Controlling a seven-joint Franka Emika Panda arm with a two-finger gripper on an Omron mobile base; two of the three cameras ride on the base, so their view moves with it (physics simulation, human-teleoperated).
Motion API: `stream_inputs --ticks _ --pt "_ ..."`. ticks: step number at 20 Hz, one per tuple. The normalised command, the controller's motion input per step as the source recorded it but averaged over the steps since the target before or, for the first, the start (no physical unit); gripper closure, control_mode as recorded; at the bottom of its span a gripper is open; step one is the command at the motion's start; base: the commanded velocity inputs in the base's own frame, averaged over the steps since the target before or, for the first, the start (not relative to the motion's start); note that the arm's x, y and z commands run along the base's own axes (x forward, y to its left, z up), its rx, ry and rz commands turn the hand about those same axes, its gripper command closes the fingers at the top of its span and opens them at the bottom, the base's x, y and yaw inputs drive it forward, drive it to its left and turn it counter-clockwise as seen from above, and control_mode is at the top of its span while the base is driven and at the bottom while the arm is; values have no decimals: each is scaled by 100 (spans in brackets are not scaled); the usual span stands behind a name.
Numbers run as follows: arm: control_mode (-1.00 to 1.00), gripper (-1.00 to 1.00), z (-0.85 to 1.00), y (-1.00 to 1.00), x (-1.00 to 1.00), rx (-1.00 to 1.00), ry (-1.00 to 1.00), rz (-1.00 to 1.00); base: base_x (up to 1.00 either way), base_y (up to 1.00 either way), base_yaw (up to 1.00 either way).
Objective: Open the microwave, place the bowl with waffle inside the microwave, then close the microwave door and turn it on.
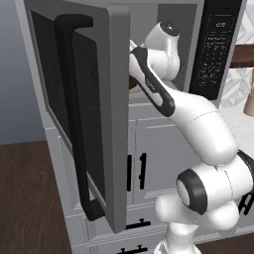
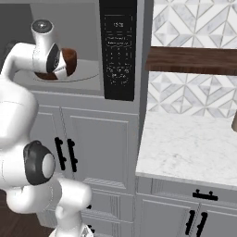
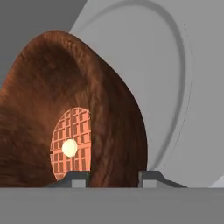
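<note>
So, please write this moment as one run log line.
door: microwave door open | bowl on turntable inside microwave | waffle in bowl | tool: fingers astride bowl rim

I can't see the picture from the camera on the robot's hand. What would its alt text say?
A copper-brown bowl seen close up, with a round grid-patterned waffle and its pale yellow dot inside. The gripper straddles the bowl's rim, one fingertip inside and one outside. Behind lies the microwave's pale grey floor with its round turntable.
</note>
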Motion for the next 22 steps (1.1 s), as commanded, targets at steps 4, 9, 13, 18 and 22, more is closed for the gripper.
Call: stream_inputs --ticks 4,9,13,18,22 --pt "-100 -100 -52 22 19 0 -7 -6 0 0 0" --pt "-100 -100 -12 0 -17 1 -29 -12 0 0 0" --pt "-100 -100 7 0 -67 1 -32 -12 0 0 0" --pt "-100 -100 33 -16 -93 0 -14 -4 0 0 0" --pt "-100 100 58 -45 -100 0 1 0 0 0 0"
